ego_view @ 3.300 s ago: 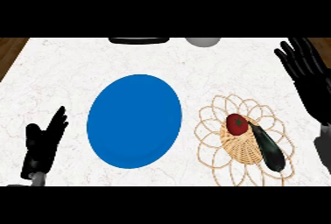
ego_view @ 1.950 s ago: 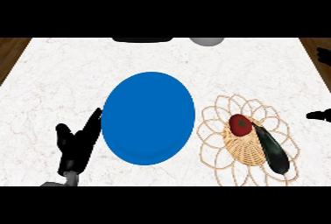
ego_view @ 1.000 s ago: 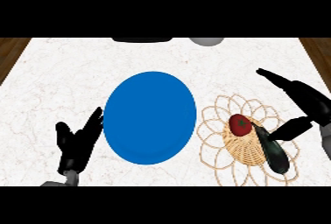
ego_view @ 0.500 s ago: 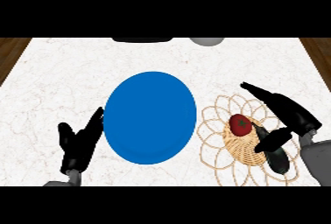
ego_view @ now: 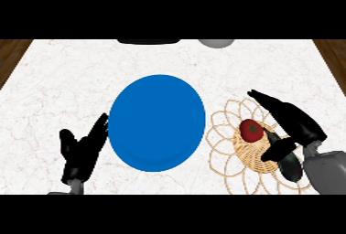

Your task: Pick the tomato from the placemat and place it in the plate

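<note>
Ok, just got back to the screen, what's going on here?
The right hand is over the woven placemat, open, with its fingers past the tomato's far side and its thumb on the near side, not closed on it. The tomato lies on the placemat beside a dark elongated item, not yet in the blue plate. The left hand rests open at lower left.

bench watch: white marbled bench [ego_view: 67, 73] in full view, brown wood past both side edges | round blue plate [ego_view: 157, 122] flat at the middle | woven wicker placemat [ego_view: 250, 154] with looped rim just right of the plate | far edge: dark flat object [ego_view: 148, 41] beside grey round object [ego_view: 216, 43], both cut off
</note>
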`<state>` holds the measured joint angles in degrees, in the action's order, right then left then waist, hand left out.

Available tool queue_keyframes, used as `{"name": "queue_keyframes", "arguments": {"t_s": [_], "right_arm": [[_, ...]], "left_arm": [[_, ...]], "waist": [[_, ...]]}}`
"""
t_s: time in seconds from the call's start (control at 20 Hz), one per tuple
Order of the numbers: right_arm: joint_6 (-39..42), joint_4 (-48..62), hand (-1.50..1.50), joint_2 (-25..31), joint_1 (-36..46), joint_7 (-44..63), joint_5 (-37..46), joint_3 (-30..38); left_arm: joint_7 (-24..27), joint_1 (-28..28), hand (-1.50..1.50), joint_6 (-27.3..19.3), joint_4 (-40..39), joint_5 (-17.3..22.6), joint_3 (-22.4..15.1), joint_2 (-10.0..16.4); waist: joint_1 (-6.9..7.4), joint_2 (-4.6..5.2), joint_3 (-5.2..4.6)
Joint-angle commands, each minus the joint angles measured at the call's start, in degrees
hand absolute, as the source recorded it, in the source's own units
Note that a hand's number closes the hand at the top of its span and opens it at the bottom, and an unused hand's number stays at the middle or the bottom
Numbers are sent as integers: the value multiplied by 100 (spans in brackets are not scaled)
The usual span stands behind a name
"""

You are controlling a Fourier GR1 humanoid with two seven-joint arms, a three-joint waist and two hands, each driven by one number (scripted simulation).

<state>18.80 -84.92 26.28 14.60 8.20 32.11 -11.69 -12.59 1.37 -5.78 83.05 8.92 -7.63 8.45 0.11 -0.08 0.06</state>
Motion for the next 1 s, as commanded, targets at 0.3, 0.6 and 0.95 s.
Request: {"name": "queue_keyframes", "arguments": {"t_s": [0.3, 0.6, 0.95], "right_arm": [[-216, 1289, -150, -481, 294, -820, 860, 172], [168, 1410, 150, -601, 547, -596, 1349, -210], [-476, 1555, 150, -557, 296, -1405, 1876, 34]], "left_arm": [[139, -51, 0, 392, -237, -16, 320, -11], [30, 17, 0, 367, -129, -55, 334, -77], [-187, -1, 0, 384, 68, -160, 376, -151]], "waist": [[18, 13, -6], [35, 10, -7], [7, 6, -5]]}}
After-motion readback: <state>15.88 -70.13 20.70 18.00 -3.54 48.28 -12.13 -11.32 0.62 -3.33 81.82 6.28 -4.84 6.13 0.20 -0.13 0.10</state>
